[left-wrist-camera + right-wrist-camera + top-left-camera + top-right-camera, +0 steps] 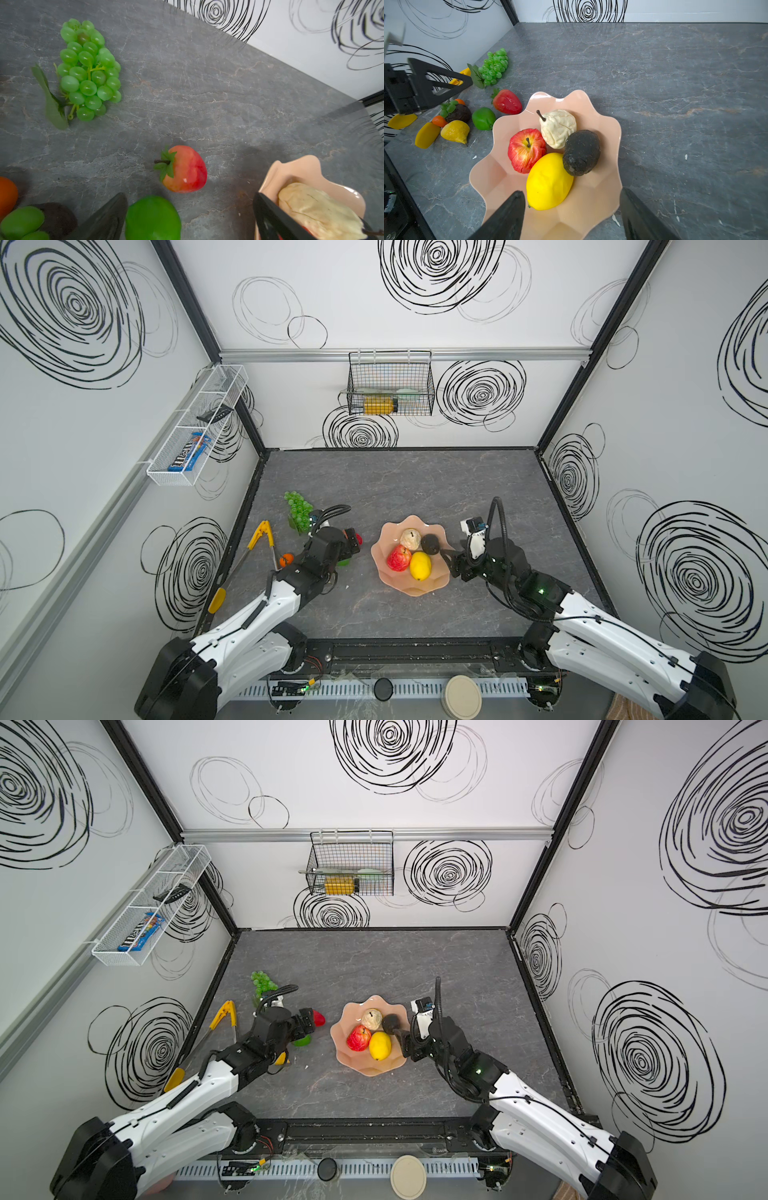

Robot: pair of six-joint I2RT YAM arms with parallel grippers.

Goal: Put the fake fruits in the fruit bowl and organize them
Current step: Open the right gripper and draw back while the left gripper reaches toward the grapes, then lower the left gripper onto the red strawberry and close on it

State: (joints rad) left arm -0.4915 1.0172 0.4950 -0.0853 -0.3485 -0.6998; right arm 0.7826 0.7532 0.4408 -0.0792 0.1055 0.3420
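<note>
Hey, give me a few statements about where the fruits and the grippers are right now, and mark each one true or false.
1. The bowl holds an apple, lemon, pear and avocado. True.
2. The strawberry is in the bowl. False: the strawberry lies on the table beside the rim.
3. The grapes lie on the table. True.
4. The right gripper grips the lemon. False: the right gripper is open over the bowl and holds nothing.
5. The left gripper is open. True.
</note>
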